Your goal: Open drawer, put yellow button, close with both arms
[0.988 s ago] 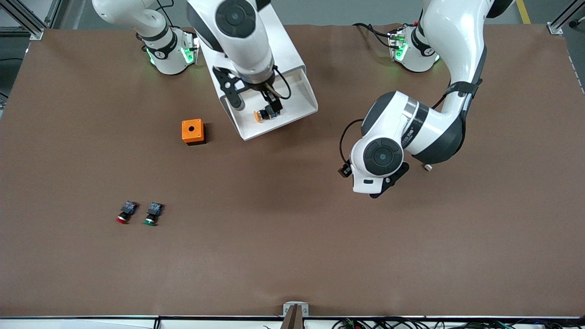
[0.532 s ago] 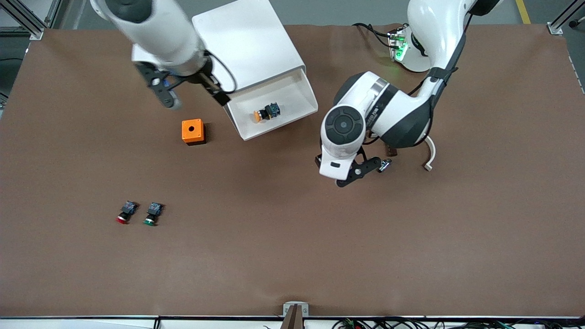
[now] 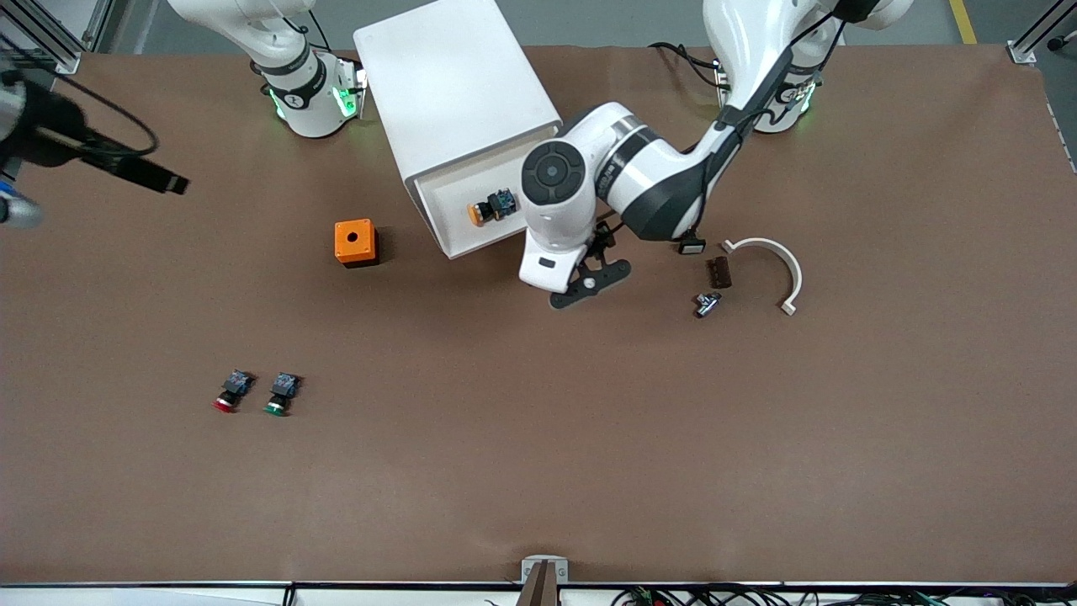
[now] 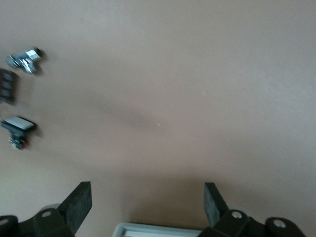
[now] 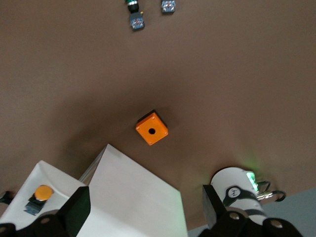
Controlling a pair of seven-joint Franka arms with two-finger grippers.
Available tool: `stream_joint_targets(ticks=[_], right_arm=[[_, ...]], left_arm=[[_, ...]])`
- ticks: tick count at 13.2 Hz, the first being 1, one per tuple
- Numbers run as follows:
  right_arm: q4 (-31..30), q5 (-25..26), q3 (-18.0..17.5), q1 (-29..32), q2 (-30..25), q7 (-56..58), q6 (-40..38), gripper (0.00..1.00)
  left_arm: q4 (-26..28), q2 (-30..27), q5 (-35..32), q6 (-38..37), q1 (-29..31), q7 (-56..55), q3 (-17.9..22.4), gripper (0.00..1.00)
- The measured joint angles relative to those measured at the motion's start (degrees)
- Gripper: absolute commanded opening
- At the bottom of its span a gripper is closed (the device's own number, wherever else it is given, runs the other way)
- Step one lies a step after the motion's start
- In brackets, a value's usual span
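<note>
- The right claw (image 3: 17, 198) has left the yellow button (image 3: 483, 210) in the drawer (image 3: 471, 240) and swung up toward the right arm's counter end.
- The left claw (image 3: 589, 282) has moved from the small parts to the drawer's front.

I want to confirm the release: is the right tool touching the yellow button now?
Apart. The front view shows the yellow button lying alone in the open drawer, right tool away at the table's edge.

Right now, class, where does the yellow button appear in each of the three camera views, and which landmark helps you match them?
Front view: the yellow button lies in the open drawer, beside the left arm's wrist.
Left wrist view: not in it; only a strip of the drawer's rim shows.
Right wrist view: the yellow button lies in the open drawer at the picture's edge.
Shared landmark: the orange box, in the front and right wrist views.
</note>
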State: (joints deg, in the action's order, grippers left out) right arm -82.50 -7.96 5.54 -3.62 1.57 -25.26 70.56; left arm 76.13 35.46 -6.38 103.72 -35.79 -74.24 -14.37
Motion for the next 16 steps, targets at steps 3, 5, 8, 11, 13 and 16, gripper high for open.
stream_joint_targets(ticks=[3, 5, 8, 11, 13, 16], right_arm=[[-0.4, 2.9, -0.1, 6.7, 0.1, 13.4, 0.8, 1.0], [-0.4, 5.2, -0.1, 8.8, 0.1, 18.2, 2.0, 1.0], [0.0, 7.1, -0.7, 8.9, 0.1, 20.6, 3.3, 1.0], [2.2, 7.1, -1.7, 8.3, 0.0, 21.3, 3.4, 1.0], [2.8, 7.3, -2.3, 6.1, -0.1, 21.2, 4.0, 1.0], [2.8, 8.3, -2.5, 3.4, -0.1, 21.2, 6.5, 1.0]], left_arm=[[0.6, 0.0, 0.0, 1.1, -3.1, -3.9, -0.3, 1.0], [0.7, 0.0, 0.0, 1.3, -5.1, -7.4, -0.4, 1.0], [0.7, 0.0, -0.1, 1.4, -6.8, -11.2, -0.4, 1.0], [1.0, 0.0, -0.1, 1.8, -8.0, -15.3, -1.9, 1.0], [1.3, 0.0, -0.1, 1.8, -9.4, -17.5, -2.8, 1.0], [1.6, 0.0, -0.2, 1.8, -11.7, -19.3, -2.8, 1.0]])
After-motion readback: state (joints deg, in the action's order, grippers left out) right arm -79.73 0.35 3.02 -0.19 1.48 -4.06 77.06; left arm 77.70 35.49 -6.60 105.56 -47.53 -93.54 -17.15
